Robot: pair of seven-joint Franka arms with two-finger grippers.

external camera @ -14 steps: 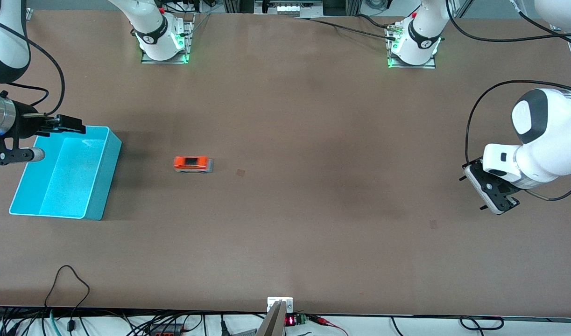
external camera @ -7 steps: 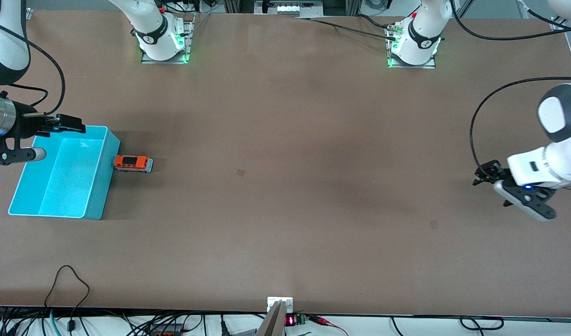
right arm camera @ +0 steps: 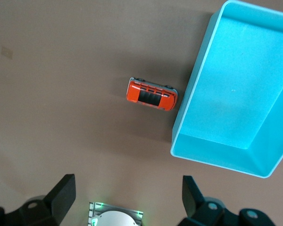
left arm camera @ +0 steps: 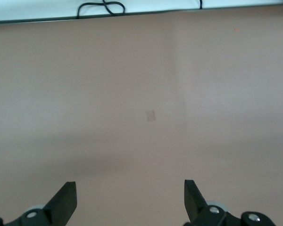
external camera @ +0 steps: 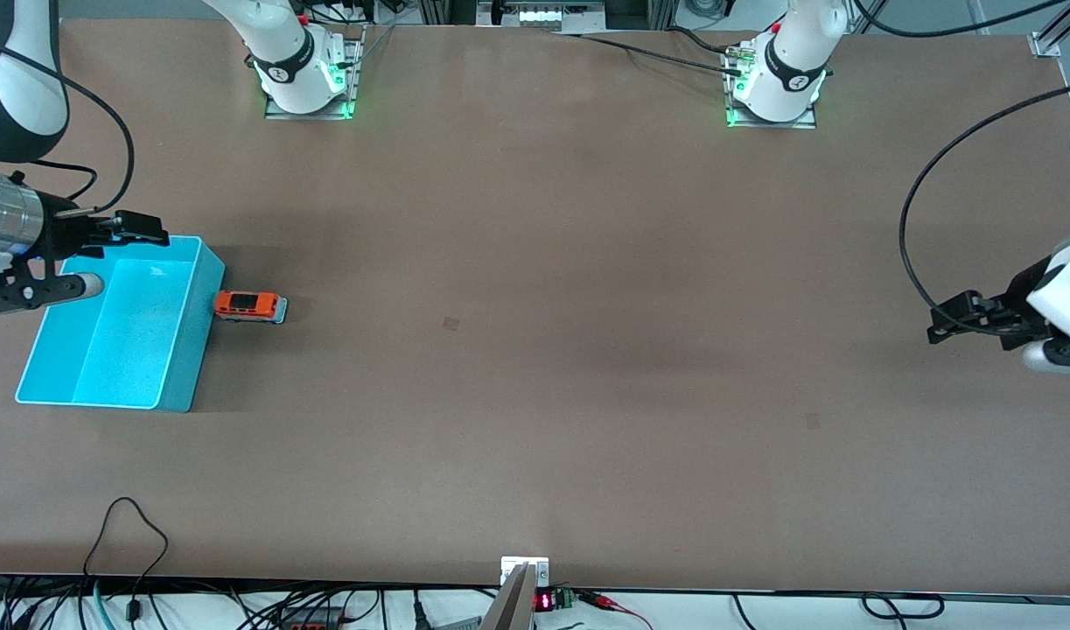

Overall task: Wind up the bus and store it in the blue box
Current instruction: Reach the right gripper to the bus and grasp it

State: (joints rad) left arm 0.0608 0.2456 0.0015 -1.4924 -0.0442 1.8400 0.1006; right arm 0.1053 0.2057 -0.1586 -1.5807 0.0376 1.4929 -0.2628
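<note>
The bus [external camera: 250, 306] is sitting on its wheels on the brown table [external camera: 535, 367], orange body, dark roof panel, pale lower trim, one end right up against the outer wall of the blue box [external camera: 198, 350]. It is lying outside the box, on the side toward the left arm's end of the table. The box itself is showing a turquoise floor and a lighter rim, and nothing is lying inside it in the right wrist view.

The right gripper [external camera: 106, 254] is hanging over the box's corner at the right arm's end of the table, jaws spread wide and holding nothing; its forearm is reaching steeply down toward the table, its two dark fingers [right arm camera: 61, 193] framing bus [right arm camera: 152, 94] and box [right arm camera: 198, 150] from above.

The left gripper [external camera: 972, 315] is hovering high at the left arm's end of the table, well apart from the bus, jaws likewise parted and empty, with only bare table showing between its fingertips [left arm camera: 66, 197].
</note>
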